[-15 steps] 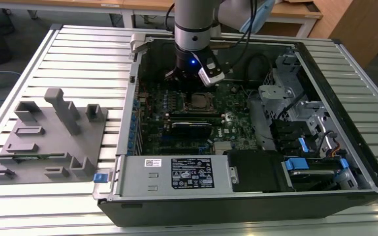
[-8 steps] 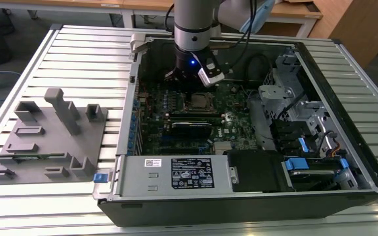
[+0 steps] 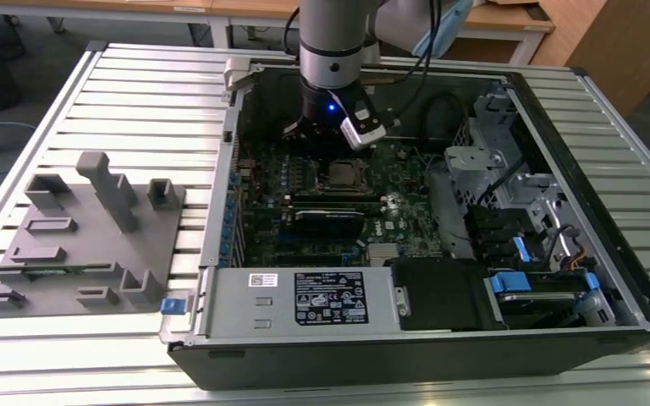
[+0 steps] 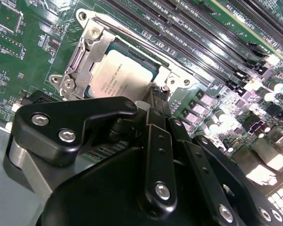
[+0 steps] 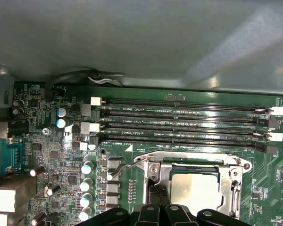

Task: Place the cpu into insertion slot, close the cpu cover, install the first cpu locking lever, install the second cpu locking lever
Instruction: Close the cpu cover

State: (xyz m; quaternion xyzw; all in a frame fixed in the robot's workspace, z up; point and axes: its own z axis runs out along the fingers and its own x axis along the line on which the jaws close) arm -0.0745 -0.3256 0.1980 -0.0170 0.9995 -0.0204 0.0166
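Note:
The cpu (image 4: 119, 75) lies flat in the insertion slot (image 3: 338, 175) of the green motherboard, its silvery top also showing in the first wrist view (image 5: 194, 189). The cpu cover (image 4: 90, 51) is down around it as a silvery frame (image 5: 235, 193). My gripper (image 5: 158, 194) stands low at one side of the socket, its two black fingers (image 4: 156, 109) together with the tips at the frame's edge. A wire locking lever (image 5: 130, 165) sticks out beside them with its hooked end off the frame. Whether the tips touch it is hidden.
The open computer case (image 3: 596, 101) walls in the board. Several long black memory slots (image 5: 179, 123) run beside the socket, with capacitors (image 5: 87, 175) close by. A black expansion card (image 3: 327, 222) sits below the socket. A grey fixture tray (image 3: 77, 245) lies at the exterior view's left.

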